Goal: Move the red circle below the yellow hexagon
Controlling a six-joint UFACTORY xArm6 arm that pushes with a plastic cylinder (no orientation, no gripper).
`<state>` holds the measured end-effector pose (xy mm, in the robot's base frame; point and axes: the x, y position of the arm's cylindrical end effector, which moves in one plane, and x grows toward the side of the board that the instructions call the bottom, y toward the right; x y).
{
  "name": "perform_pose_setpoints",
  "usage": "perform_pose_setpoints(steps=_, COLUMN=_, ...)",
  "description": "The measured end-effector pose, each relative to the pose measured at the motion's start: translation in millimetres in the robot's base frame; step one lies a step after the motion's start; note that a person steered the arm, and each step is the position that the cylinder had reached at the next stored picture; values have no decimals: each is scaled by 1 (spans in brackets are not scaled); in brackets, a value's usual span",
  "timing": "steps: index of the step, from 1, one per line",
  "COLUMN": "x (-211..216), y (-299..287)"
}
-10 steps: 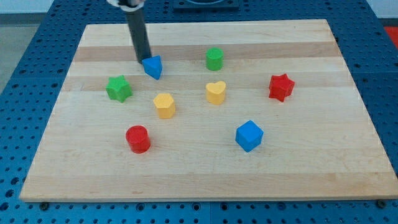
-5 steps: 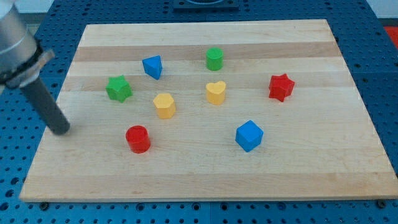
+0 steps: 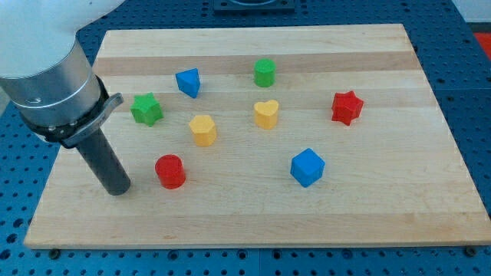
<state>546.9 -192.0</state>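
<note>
In the camera view, a pale wooden counter (image 3: pixel 430 192) is seen lying on a blue perforated base, with eight small coloured blocks spread over it. The arm's dark straight rod is seen coming down from a grey metal cuff at the view's left, and my tip (image 3: pixel 119 190) is set on the wood near the lower left. No gripper is fitted, so nothing is spread, pressed together or pinched; only a push by the rod is possible.

The red circle, a short red cylinder (image 3: pixel 170 171), is found just to the view's right of my tip and slightly above it, apart from it and not touched. The yellow hexagon block (image 3: pixel 203 129) is placed above the red circle and a little to its right. The red circle is thus already lower than the hexagon but offset to the left, so a short push toward the view's right is judged to be what is needed. My tip is on the correct side for that push.

Open wood is seen to the right of the red circle, up to the blue cube (image 3: pixel 308 167), which lies well apart. The counter's bottom edge is near, so a downward drift is judged the main risk. The green star (image 3: pixel 146 109) stands above my tip, clear of the path.
</note>
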Motion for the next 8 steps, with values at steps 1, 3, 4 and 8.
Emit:
perform_pose_setpoints(steps=1, x=-4, y=10)
perform_pose_setpoints(steps=3, x=-7, y=74)
perform_pose_setpoints(steps=4, x=-9, y=104)
perform_pose_setpoints(steps=8, x=34, y=231)
